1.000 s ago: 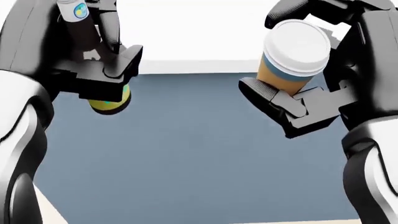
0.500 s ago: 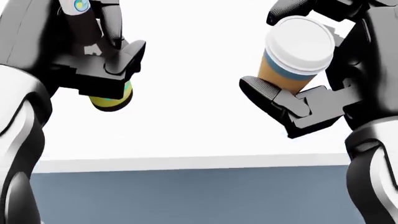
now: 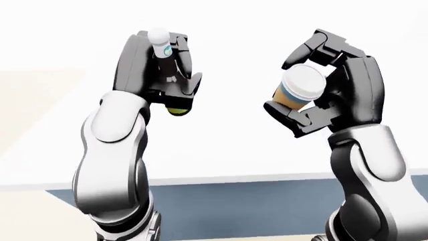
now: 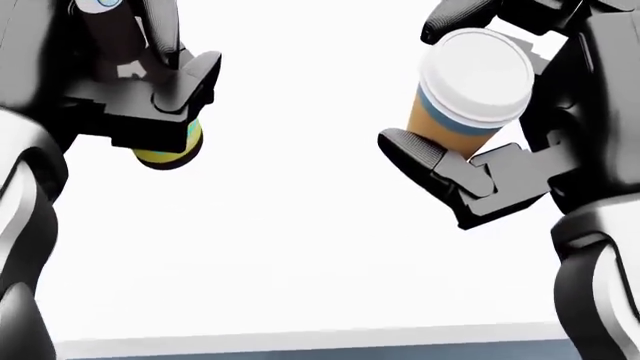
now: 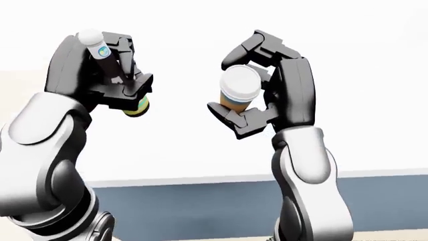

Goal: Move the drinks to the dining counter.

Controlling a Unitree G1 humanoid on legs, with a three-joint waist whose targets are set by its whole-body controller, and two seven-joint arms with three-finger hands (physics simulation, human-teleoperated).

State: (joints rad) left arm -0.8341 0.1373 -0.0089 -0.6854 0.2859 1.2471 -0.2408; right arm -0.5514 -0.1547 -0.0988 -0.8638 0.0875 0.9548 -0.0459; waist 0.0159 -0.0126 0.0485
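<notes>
Above the white counter (image 3: 221,155), left robot hand (image 3: 164,75) grips what looks like a bottle (image 3: 160,42); right robot hand (image 3: 327,85) clasps the coffee cup (image 3: 297,90).

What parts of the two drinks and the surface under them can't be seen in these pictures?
- Bottle: its middle is hidden by the left hand in every view; its cap is cut by the head view's top edge.
- Coffee cup: its base is hidden by the right hand.
- White surface: its right end is out of view.
</notes>
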